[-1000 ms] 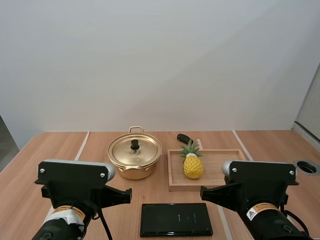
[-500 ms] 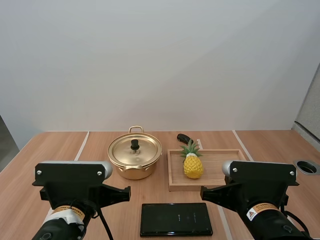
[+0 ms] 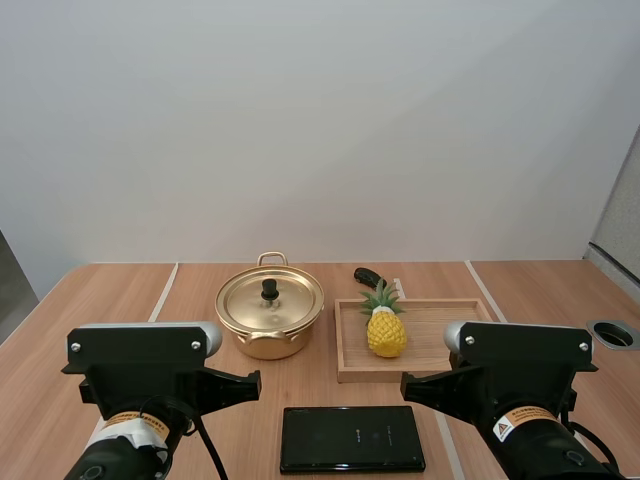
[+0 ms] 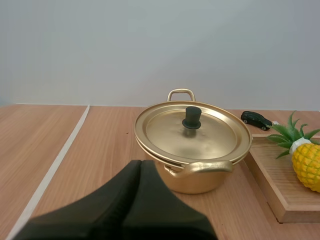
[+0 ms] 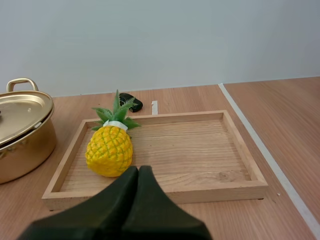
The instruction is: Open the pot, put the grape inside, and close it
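Table first: it bears everything, and I judge that a dipped reach from either arm could scrape the wood. Ahead of my right gripper, whose fingers lie pressed together on nothing, sits the tray. Its raised front rim stands between the fingertips and the fruit and could catch a low approach. Ahead of my left gripper, likewise closed and empty, stands the pot, its lid on. The pot looks light, so a skewed pull on the lid might drag or tip it. The fruit in the tray, just beyond the right fingertips and toward the pot, is a pineapple rather than a grape. Rounded, it may slip or roll from a pinch. The knob on the lid is small and lies ahead and to the right of the left fingertips; the fingers must spread first, or they merely knock it.
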{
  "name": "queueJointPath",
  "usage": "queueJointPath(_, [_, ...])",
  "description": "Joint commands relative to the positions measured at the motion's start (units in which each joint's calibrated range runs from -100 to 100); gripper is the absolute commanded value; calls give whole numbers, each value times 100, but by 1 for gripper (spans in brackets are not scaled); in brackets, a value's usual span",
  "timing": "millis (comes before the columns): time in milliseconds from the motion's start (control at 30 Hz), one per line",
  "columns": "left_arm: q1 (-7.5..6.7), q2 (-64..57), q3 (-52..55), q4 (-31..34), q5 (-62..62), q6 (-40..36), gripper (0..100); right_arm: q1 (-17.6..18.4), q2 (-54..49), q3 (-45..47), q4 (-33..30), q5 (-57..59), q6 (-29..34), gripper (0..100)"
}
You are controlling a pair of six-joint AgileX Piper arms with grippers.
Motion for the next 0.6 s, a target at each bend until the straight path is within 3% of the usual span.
queueJointPath(0, [6,-29,5,-44,0,-59,0,-28,-36,0,-26,16,-23,0])
queueJointPath(567, [6,-29,5,0,-69,-60,0,-28,-36,0,-40,-6,-134,0])
